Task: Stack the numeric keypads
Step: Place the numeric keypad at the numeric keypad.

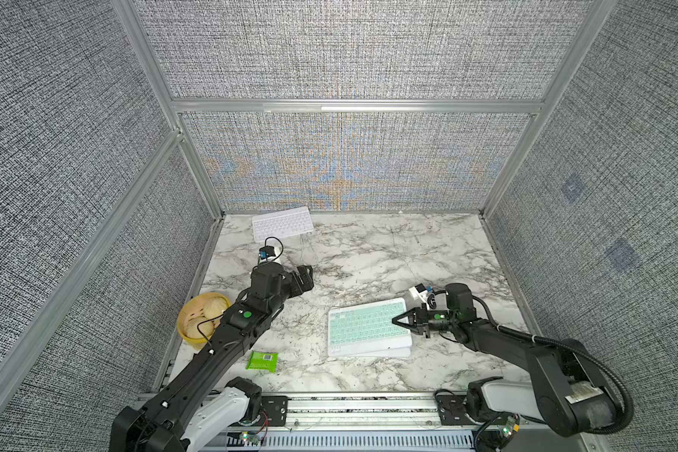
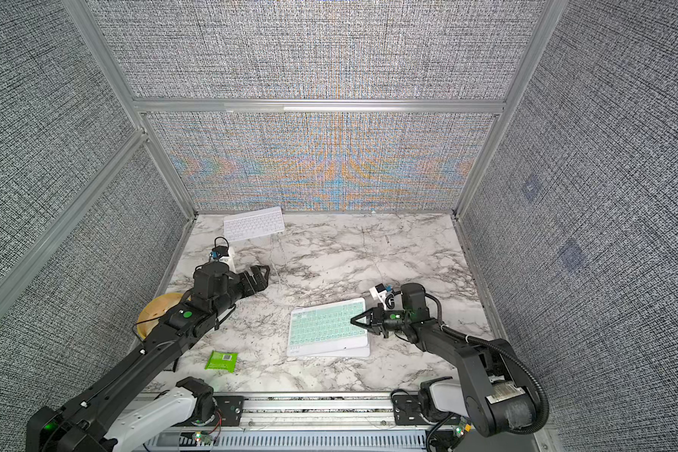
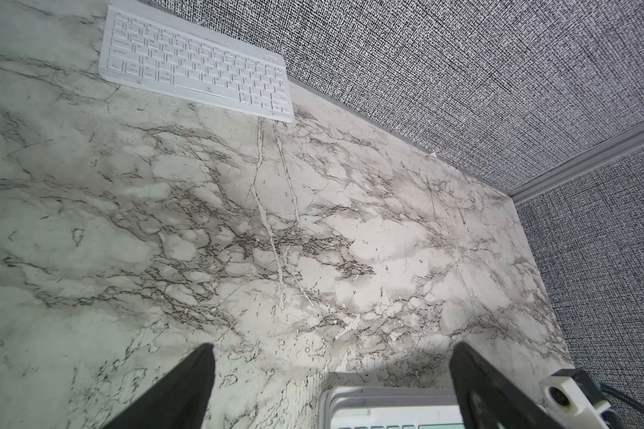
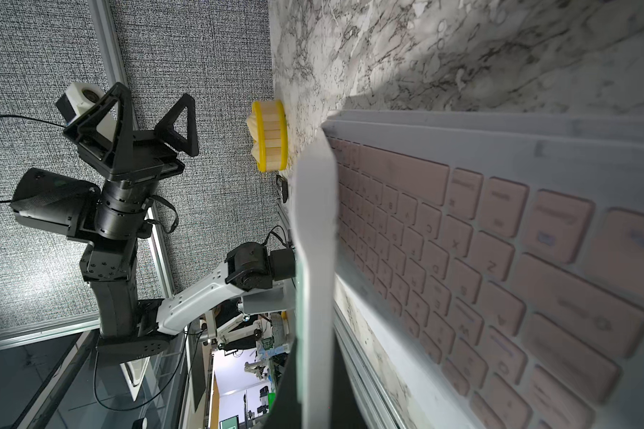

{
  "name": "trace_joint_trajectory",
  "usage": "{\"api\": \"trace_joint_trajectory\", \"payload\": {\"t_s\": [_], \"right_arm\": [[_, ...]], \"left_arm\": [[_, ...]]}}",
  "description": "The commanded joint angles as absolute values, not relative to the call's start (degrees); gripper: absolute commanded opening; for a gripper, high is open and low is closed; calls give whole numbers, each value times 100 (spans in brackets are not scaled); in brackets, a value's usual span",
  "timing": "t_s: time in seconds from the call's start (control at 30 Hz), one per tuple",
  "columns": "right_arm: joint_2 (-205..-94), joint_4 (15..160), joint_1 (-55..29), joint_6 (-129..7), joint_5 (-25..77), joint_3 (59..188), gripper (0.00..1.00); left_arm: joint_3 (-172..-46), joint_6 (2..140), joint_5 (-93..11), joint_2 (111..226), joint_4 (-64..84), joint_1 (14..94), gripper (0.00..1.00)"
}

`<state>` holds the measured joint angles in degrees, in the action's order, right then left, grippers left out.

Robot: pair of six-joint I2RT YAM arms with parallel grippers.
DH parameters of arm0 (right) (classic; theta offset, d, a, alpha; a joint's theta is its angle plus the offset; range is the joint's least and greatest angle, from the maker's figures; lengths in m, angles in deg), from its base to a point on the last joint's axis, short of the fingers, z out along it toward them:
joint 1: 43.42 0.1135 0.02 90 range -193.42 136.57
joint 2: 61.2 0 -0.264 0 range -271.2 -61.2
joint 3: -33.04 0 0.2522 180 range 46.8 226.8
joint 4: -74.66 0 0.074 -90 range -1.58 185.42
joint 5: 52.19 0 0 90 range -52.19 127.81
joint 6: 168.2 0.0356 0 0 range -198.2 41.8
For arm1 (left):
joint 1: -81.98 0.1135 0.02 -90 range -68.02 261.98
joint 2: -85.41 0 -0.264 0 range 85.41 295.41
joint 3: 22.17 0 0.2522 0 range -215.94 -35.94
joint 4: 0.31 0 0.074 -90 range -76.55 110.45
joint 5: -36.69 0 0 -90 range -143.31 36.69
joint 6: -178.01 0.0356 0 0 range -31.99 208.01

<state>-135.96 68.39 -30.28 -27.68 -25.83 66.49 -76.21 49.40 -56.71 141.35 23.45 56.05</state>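
A mint green numeric keypad [image 1: 365,325] lies on top of a low pile of keypads [image 1: 368,351] at the front right in both top views. My right gripper [image 1: 397,320] is shut on its right edge. The right wrist view shows this keypad edge-on [image 4: 313,241] between the jaws of the right gripper [image 4: 313,356], with its held side raised over a pink keypad [image 4: 499,260]. A white keypad [image 1: 282,224] lies alone at the back left, also in the left wrist view [image 3: 198,67]. My left gripper [image 1: 306,276] hovers open and empty left of centre, its fingers [image 3: 186,386] wide apart.
A round yellow basket [image 1: 184,313] of buns stands at the left edge, partly under my left arm. A small green packet [image 1: 262,360] lies near the front edge. Grey panel walls enclose the marble table [image 1: 408,250] on three sides.
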Motion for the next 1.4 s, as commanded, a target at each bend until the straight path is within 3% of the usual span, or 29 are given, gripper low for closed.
{"api": "trace_joint_trajectory", "payload": {"t_s": [0.0,0.2,0.4,0.67,1.13,1.37], "right_arm": [[-13723,6470,-2977,-2696,-2626,6640,4],[-13865,6702,-2963,-2900,-2597,6705,10],[-13692,7109,-2967,-3143,-2377,6756,9],[-13695,6357,-2971,-2663,-2468,6645,9],[-13863,6285,-2969,-2685,-2354,6605,9],[-13816,6796,-2967,-3018,-2249,6619,11]], "left_arm": [[-7626,4947,-5692,14157,2280,5614,99],[-7607,4933,-5696,14176,2263,5620,99],[-7566,4914,-5685,14191,2221,5614,99],[-7564,4899,-5612,14302,2146,5624,99],[-7497,4875,-5546,14333,2066,5649,99],[-7478,4865,-5524,14330,2055,5649,99]]}}
